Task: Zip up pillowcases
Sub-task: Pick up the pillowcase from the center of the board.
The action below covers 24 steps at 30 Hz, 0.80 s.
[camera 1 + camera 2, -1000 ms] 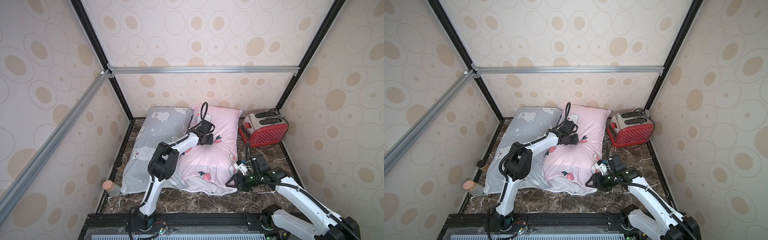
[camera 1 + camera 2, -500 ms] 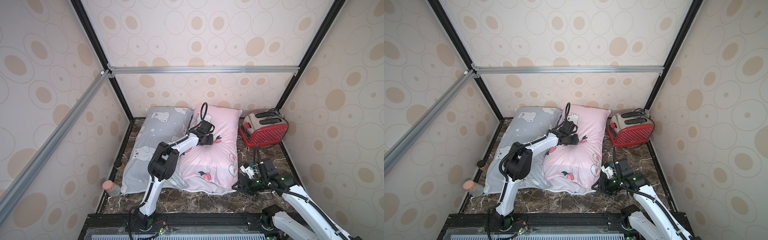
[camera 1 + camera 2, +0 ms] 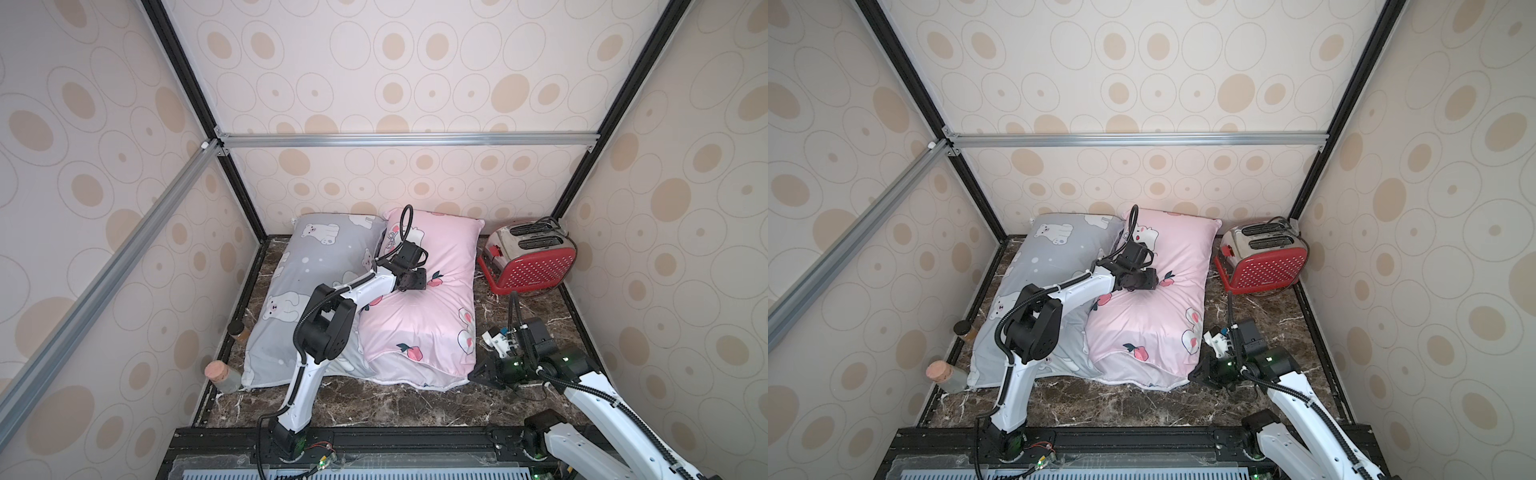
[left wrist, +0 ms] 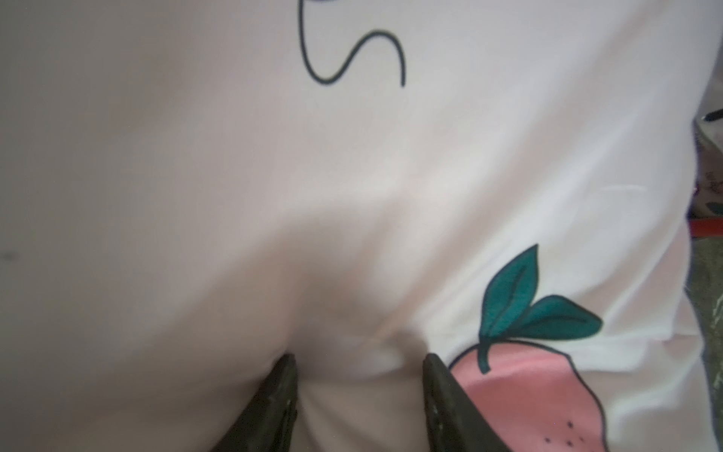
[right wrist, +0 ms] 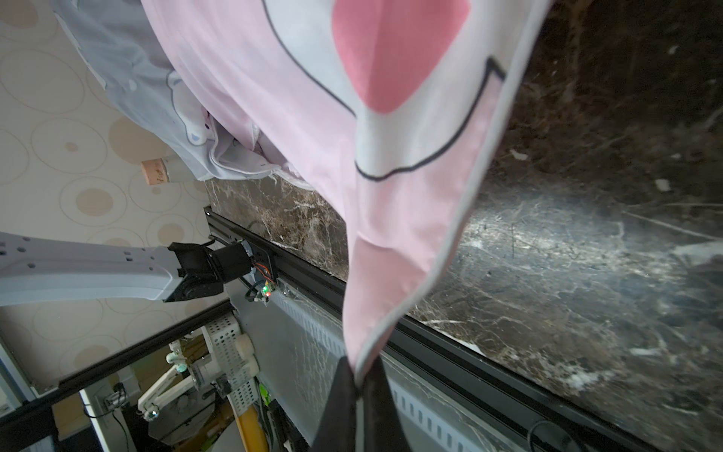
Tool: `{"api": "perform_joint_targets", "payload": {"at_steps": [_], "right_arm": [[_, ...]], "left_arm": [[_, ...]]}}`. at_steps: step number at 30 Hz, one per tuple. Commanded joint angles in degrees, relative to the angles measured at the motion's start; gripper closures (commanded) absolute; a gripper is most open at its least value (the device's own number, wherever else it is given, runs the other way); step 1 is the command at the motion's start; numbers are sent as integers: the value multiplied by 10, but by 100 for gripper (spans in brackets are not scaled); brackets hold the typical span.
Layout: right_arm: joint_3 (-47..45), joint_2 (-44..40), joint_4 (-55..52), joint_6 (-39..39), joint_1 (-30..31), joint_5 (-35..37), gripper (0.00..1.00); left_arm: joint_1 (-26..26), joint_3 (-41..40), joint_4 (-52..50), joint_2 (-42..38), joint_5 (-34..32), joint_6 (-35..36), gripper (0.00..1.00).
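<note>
Right hand (image 5: 358,385) — jaws closed, pinching the near corner of the pink stuffed fabric pillowcase printed with peaches and a white cartoon animal (image 3: 419,324); that corner is drawn out to a point. Left hand (image 4: 358,360) — jaws apart, tips pressed down into the middle of the same pillowcase, just beside a peach print. The pink pillowcase lies on the dark marble counter (image 3: 395,403), its long edge overlapping the grey stuffed pillowcase with white bears (image 3: 307,266). A red slotted toaster (image 3: 530,262) stands apart, near the back corner
</note>
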Motion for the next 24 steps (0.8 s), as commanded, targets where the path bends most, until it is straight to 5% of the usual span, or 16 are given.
{"api": "perform_joint_targets", "payload": {"at_steps": [1,6,9,12,14,18,24], "right_arm": [[-11,-8,9,-3,-4,-1,99],[-18,-14,19,-10,-4,-12,100],[-26,-21,41,-2,-6,-25,100],[-34,-25,76,16,-7,-46,100],[-38,-24,99,26,-7,-58,100],[-33,-27,111,36,-7,-60,100],[-30,-25,163,69,-7,-75,100]], "left_arm": [[22,-20,-51,-29,-33,10,37],[18,-46,-93,-147,-56,31,16],[6,-94,-124,-257,-56,24,17],[-39,-153,-157,-340,-26,7,23],[-70,-204,-139,-366,76,-35,27],[-110,-355,61,-407,232,-181,39],[-149,-441,224,-403,289,-286,62]]}}
